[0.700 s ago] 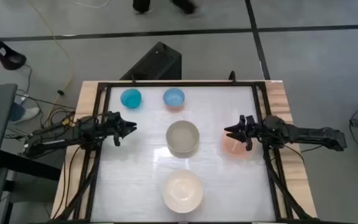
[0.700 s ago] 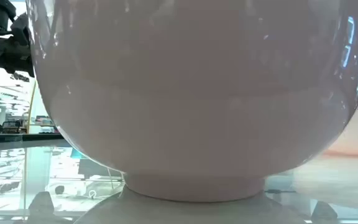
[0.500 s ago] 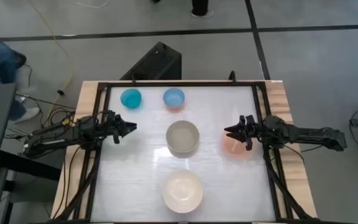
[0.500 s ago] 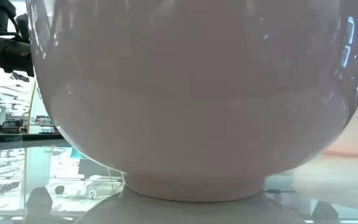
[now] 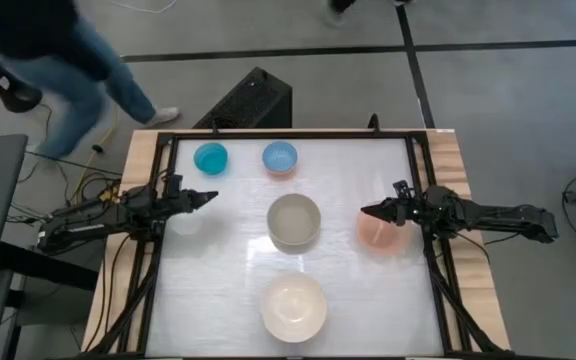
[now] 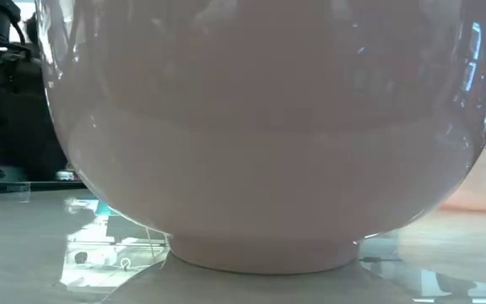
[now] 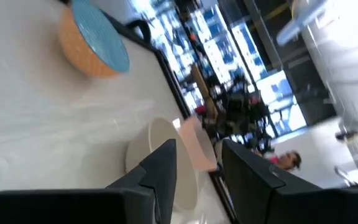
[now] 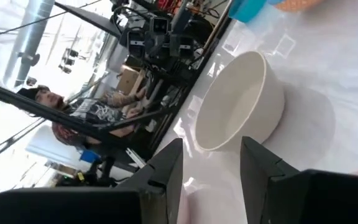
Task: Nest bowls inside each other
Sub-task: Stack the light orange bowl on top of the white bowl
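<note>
Five bowls stand upright on the white table top. The cyan bowl (image 5: 211, 157) and the lighter blue bowl (image 5: 280, 156) are at the far edge. The beige-grey bowl (image 5: 294, 221) is in the middle and the cream-white bowl (image 5: 294, 306) is near the front. The salmon-pink bowl (image 5: 380, 234) stands at the right. My left gripper (image 5: 206, 197) is at the left, level, open and pointing at the beige-grey bowl (image 7: 160, 163). My right gripper (image 5: 369, 211) is open over the pink bowl's left rim, with the beige-grey bowl (image 8: 241, 102) ahead of it.
A black frame (image 5: 288, 134) runs round the table top, with wooden strips (image 5: 460, 190) at both sides. A person (image 5: 78, 60) walks on the floor beyond the far left corner. The cream-white bowl (image 6: 260, 127) fills the low view.
Both wrists have rolled. From above, each gripper's two fingers showed side by side before; now they lie one over the other and show as a single point. My left gripper has shifted slightly toward the far edge. A person has come into view at the far left.
</note>
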You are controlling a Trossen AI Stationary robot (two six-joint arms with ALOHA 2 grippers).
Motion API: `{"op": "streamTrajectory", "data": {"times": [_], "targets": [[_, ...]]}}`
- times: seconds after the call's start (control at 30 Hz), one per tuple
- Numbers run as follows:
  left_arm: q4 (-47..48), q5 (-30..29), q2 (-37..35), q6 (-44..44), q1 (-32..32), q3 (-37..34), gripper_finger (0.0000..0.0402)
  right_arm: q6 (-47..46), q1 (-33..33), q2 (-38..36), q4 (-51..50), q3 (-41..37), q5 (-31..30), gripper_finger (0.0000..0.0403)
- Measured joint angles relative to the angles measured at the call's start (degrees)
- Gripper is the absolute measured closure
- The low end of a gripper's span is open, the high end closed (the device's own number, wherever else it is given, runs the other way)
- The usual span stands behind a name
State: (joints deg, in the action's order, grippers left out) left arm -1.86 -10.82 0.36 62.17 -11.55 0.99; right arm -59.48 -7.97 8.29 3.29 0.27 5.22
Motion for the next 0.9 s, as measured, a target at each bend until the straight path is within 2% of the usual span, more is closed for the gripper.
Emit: {"op": "streamTrajectory", "data": {"times": [0.17,0.27,0.43,0.53,0.67,0.77,0.9], "targets": [[-1.8,-12.4,0.0,0.7,0.0,0.0,0.0285,0.7,0.0,0.0,4.6,0.0,-7.7,0.0275],[-4.2,-16.1,0.0,1.3,0.0,0.0,0.0285,3.0,0.0,0.0,13.1,0.0,-10.7,0.0275],[-14.8,-12.0,0.0,-2.6,0.0,0.0,0.0285,9.6,0.0,0.0,27.8,0.0,-14.9,0.0275],[-23.2,-8.9,0.0,-5.7,0.0,0.0,0.0285,11.7,-0.1,0.0,30.3,0.9,-16.3,0.0275],[-32.1,-7.5,0.0,-8.5,0.0,0.0,0.0285,12.0,-0.9,0.0,33.6,3.4,-16.1,0.0275],[-35.2,-6.2,0.2,-9.3,0.0,0.0,0.0285,15.3,-0.9,1.1,38.1,6.1,-15.9,0.0275],[-35.6,-3.2,3.7,-9.0,0.0,1.4,0.0285,23.1,-0.2,5.3,37.1,15.0,-10.7,0.0275]]}}
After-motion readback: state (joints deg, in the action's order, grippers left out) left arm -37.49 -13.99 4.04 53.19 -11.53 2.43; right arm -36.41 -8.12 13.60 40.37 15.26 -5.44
